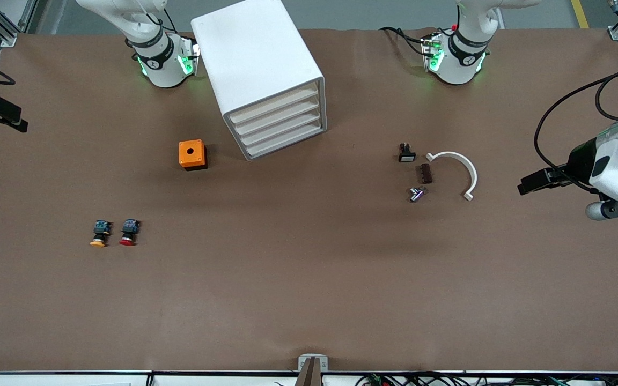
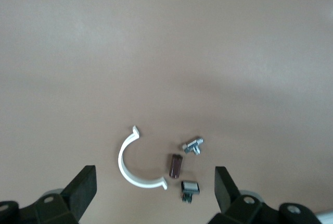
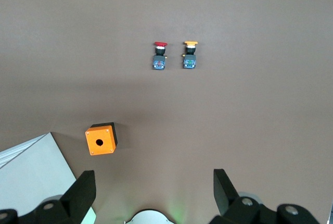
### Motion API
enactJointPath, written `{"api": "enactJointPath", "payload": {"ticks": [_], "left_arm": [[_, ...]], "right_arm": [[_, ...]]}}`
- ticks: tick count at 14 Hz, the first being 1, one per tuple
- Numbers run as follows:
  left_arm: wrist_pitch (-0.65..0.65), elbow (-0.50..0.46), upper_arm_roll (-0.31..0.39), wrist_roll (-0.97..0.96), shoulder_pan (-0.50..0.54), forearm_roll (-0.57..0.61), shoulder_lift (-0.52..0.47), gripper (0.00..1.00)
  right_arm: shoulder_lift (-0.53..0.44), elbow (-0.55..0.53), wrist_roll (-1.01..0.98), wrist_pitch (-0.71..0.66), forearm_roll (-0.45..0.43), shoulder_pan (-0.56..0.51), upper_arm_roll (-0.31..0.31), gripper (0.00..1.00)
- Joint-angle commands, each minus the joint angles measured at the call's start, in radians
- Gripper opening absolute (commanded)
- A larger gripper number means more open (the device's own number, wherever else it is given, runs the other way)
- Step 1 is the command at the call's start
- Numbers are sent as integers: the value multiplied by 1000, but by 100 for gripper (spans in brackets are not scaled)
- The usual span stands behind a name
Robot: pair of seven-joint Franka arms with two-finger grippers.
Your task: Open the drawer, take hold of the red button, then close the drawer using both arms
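Note:
The white cabinet (image 1: 250,48) stands between the arm bases, and its corner shows in the right wrist view (image 3: 31,172). Its uppermost drawer (image 1: 274,104) is shut, like the three lower ones. The red-capped button (image 1: 128,232) lies on the table toward the right arm's end, nearer the front camera than the cabinet; it also shows in the right wrist view (image 3: 159,54). My right gripper (image 3: 153,178) is open and empty, high over bare table. My left gripper (image 2: 155,176) is open and empty, high over small parts at the left arm's end (image 1: 526,186).
An orange-yellow-capped button (image 1: 100,234) lies beside the red one. An orange box with a hole (image 1: 192,154) sits near the cabinet's front. Toward the left arm's end lie a white curved clamp (image 1: 456,171), a black switch (image 1: 406,153), a brown block (image 1: 426,173) and a metal bolt (image 1: 416,194).

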Motion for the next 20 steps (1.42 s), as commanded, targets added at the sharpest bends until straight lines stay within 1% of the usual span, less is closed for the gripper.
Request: {"api": "enactJointPath", "payload": {"ticks": [1,3,5,6,9,10,14,17,20], "left_arm": [[114,-208,-17,16,28,-11,-149,100],[119,-210,-15,19,27,-1,-154,100],[122,-201,-7,24,19,6,-152,100],[119,-190,2,45,18,6,-155,100],[75,-188,75,108,-16,6,-180,100],[70,-187,80,108,-18,6,-192,100],[59,-185,65,104,-9,7,-226,100],[18,-150,54,99,-7,30,-233,100],[-3,-116,51,91,-7,32,-232,100]], "right_arm": [[-80,-100,-10,19,6,-2,-6,100],[-135,-175,-13,61,30,-7,-7,100],[-179,-230,-13,86,31,-5,-7,100],[-182,-235,-13,88,31,-5,-7,100],[-198,-238,-24,79,31,-7,-9,100],[-202,-244,-24,77,31,-10,-9,100],[-218,-267,-22,94,31,-16,-13,100],[-221,-275,-21,137,40,-12,-12,100],[-221,-276,-21,148,43,-18,-13,100]]}}
